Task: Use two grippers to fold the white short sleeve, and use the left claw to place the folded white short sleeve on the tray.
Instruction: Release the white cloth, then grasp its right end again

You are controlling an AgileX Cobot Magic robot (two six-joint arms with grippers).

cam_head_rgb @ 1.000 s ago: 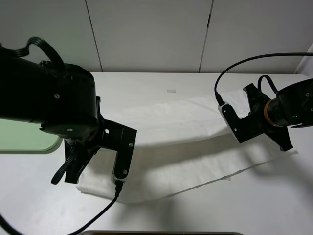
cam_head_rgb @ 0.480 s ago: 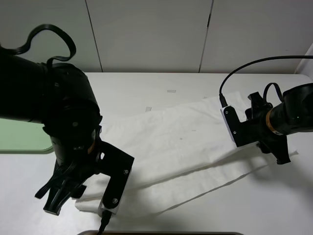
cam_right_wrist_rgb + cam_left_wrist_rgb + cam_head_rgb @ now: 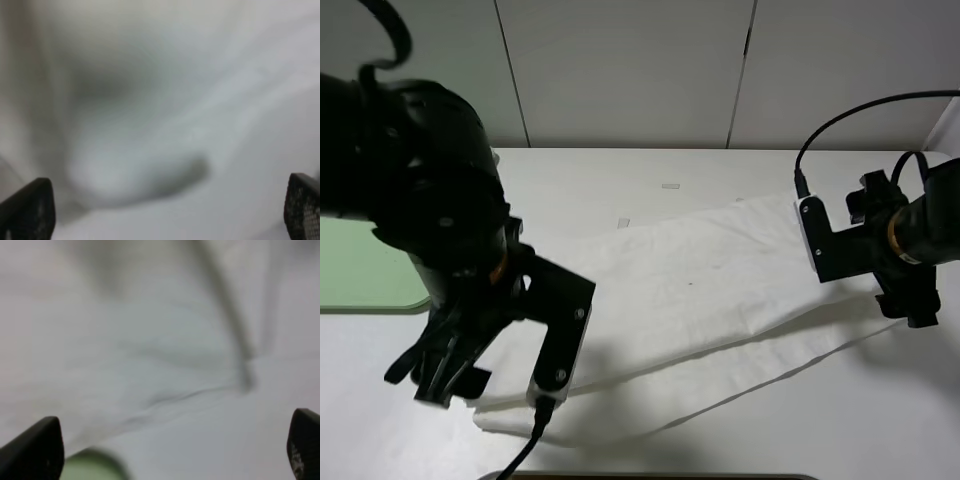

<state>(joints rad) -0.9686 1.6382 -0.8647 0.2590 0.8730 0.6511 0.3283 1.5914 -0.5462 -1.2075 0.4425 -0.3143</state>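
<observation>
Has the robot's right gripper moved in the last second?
Yes. The right gripper has shifted right in the overhead view, farther from the wall seam.

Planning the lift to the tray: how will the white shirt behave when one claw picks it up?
Probably floppy: the white short sleeve lies limp in wrinkled, overlapping layers, so unheld parts would likely sag. It looks thin and light; a push would likely bunch it, not slide it whole.

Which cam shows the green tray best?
Exterior high: the tray shows its rim and rounded corner, partly behind the left arm. Left wrist catches only a green blur of it; right wrist shows none.
</observation>
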